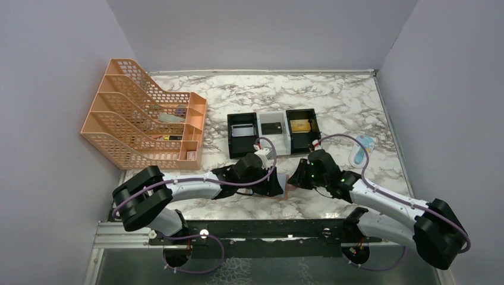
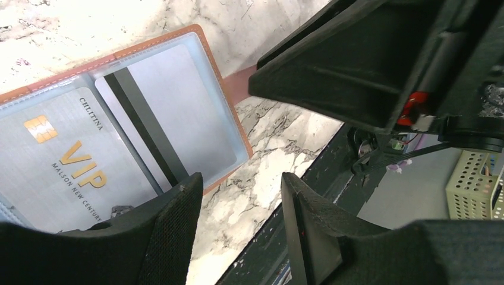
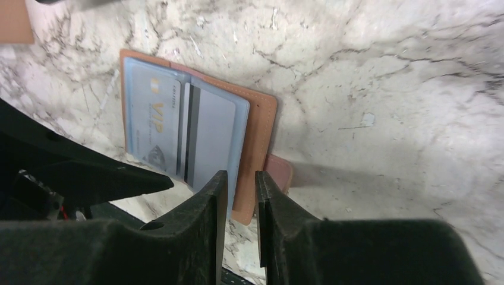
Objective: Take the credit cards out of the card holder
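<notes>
The card holder (image 3: 260,127) lies open on the marble, tan leather with light-blue lining (image 2: 241,139). Its clear pockets hold two credit cards: a silver VIP card (image 2: 65,169) and a grey card (image 2: 178,101) showing a black stripe. My left gripper (image 2: 241,193) is open over the holder's near corner, with only marble between its fingers. My right gripper (image 3: 241,193) hovers at the holder's edge by the snap tab (image 3: 279,172). Its jaws are a narrow gap apart and grip nothing. From above, both grippers (image 1: 276,187) (image 1: 295,178) meet over the holder (image 1: 287,189), hiding most of it.
A black-and-white three-compartment tray (image 1: 259,127) behind the grippers holds a silver, a black (image 1: 272,127) and a gold card (image 1: 301,124). An orange mesh file rack (image 1: 145,116) stands at the left, and a small blue-white object (image 1: 362,148) at the right. The table's front edge is close below.
</notes>
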Available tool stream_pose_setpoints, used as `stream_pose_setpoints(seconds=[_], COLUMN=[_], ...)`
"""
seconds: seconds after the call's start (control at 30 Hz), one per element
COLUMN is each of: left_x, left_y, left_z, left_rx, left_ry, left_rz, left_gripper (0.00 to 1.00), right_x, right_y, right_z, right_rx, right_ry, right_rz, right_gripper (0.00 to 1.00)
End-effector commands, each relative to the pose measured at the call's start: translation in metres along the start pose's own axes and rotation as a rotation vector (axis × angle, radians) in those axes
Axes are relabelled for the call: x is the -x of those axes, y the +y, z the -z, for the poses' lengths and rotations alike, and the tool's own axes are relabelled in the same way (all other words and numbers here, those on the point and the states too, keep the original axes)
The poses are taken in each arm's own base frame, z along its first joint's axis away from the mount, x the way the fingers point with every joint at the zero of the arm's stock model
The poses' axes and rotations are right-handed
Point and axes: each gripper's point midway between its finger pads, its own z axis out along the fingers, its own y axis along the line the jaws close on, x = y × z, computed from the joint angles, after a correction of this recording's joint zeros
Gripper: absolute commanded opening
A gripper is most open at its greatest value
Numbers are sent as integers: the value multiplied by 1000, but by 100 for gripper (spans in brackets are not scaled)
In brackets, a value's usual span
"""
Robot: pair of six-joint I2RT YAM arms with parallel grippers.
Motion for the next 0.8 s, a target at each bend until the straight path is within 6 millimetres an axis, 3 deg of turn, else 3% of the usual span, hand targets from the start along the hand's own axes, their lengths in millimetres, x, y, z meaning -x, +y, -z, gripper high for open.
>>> stream_pose_setpoints(seconds=[0.0,0.33,0.5,0.77], left_x=[13,27,24,21], left_y=[-12,11,21,27], left_z=[3,22,30,31], left_rx=[-23,114,150,150], left_ry=[-43,-144,-163,-176], left_rz=[-32,-27,-18,-21], left_gripper=[53,56,58,60], right_x=[20,18,14,8], right_y=[-6,29,47,52], right_z=[14,18,19,9], right_rx=[-68,143,273,279], right_ry=[-92,-88,-84,-23], right_rz=[-24,22,73,89], right_gripper=[25,30,32,31])
